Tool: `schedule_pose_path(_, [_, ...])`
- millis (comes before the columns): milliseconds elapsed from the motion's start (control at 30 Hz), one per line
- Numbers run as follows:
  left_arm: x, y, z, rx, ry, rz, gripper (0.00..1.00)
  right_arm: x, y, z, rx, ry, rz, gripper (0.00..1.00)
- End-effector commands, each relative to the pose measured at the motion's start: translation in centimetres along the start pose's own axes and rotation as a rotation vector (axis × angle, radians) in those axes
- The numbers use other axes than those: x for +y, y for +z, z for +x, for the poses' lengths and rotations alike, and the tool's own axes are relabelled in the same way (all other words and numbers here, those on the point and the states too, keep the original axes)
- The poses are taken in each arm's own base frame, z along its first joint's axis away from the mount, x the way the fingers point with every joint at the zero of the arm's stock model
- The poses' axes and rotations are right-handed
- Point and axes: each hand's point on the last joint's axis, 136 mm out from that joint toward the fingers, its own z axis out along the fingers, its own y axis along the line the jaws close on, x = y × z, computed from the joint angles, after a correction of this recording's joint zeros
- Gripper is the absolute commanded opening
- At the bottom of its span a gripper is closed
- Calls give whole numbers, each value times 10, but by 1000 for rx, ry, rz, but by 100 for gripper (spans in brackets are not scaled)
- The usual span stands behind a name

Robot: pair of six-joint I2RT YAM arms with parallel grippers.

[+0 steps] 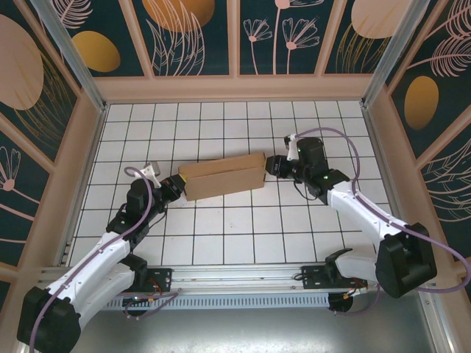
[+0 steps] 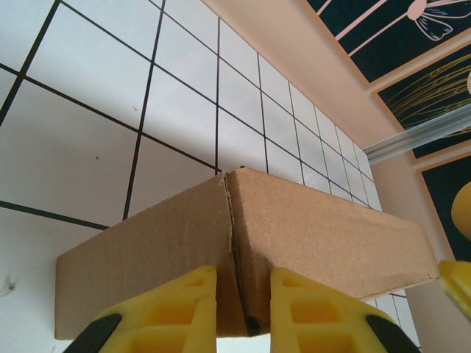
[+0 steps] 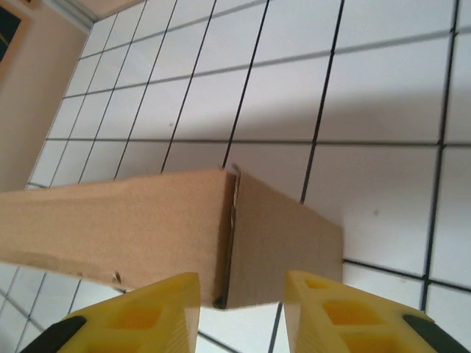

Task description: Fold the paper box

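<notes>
Tiles (image 1: pixel 221 220): tools (image 2: pixel 243 283) (image 3: pixel 241 283), seemingly ajar, astride box (image 1: pixel 224 176)

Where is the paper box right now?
Top view: the paper box lies mid-table on the white tiles, between the left gripper and the right gripper.

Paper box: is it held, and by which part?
The left gripper pinches the paper box at its left-end corner edge. The right gripper straddles the right-end corner; its fingers do not grip yet.

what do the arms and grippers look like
The left arm and right arm have white shells with black joints, and a lilac cable loops along each. The left gripper and right gripper have yellow fingers with moulded recesses.
</notes>
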Motion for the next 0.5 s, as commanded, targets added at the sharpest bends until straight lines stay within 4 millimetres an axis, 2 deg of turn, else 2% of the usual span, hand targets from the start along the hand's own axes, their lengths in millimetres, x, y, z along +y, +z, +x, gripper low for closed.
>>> schedule_pose_path(0, [75,-5,55,193,-5,-272,14,39,-23,-46,-147,-176,-8,35])
schedule_pose_path(33, [75,-5,55,195,-4,-270,14,57,-23,-49,-159,-210,-60,33])
schedule_pose_path(133, [76,-5,54,192,3,-277,14,110,-5,-34,-74,-255,-241,27])
schedule_pose_path(200, [74,-5,53,188,4,-273,14,131,10,-18,-4,-258,-308,23])
schedule_pose_path(333, [75,-4,54,193,7,-275,14,154,36,4,67,-272,-362,17])
schedule_pose_path(467, [75,-4,54,193,5,-275,14,156,55,21,116,-254,-370,15])
